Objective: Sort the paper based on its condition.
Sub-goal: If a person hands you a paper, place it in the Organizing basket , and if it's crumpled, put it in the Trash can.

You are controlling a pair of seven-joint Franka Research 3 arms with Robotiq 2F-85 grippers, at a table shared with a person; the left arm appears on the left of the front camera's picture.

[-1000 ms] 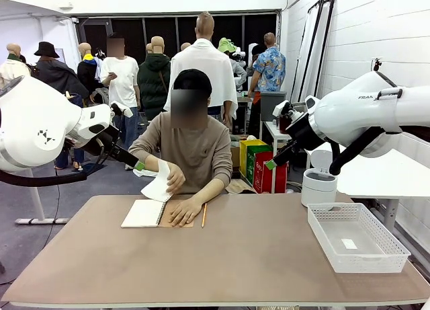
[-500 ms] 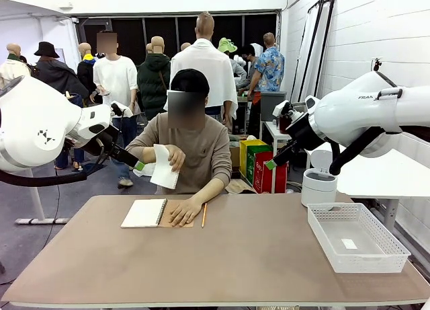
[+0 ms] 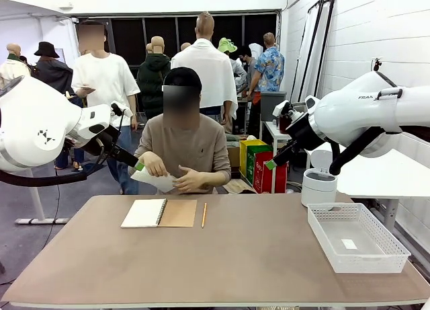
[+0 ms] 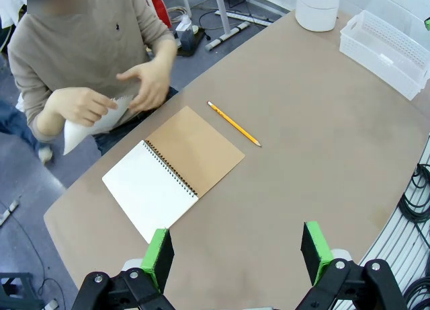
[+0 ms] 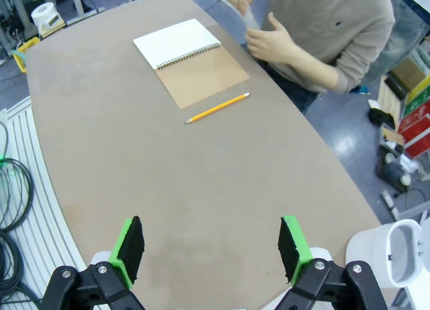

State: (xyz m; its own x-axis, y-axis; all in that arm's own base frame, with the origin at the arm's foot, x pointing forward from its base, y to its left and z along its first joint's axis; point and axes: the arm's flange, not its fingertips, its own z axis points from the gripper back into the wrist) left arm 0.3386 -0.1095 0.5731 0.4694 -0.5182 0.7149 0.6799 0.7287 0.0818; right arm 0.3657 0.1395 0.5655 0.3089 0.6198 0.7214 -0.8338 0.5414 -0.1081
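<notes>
The person at the far side holds one white sheet of paper (image 3: 158, 181) in both hands, just beyond the table edge and off the table; it also shows as the paper (image 4: 94, 125) (image 5: 245, 14) in both wrist views. My left gripper (image 3: 139, 166) hangs raised at the left, close to that sheet, and its own view shows the left gripper (image 4: 238, 253) open and empty high over the table. My right gripper (image 3: 270, 164) is raised at the right. Its fingers also stand wide apart with nothing between them, so the right gripper (image 5: 209, 249) is open.
An open spiral notebook (image 3: 159, 213) (image 4: 175, 172) (image 5: 191, 60) with a brown cover lies at the far middle, with a pencil (image 3: 203, 215) (image 4: 234, 123) (image 5: 216, 107) beside it. A white mesh basket (image 3: 363, 261) (image 4: 393, 54) and a white round bin (image 3: 318, 187) (image 4: 317, 4) stand at the right.
The person lifted a sheet up off the notebook, then lowered it to the table edge and took it in both hands. The hand on the notebook has left it. Neither arm moved.
</notes>
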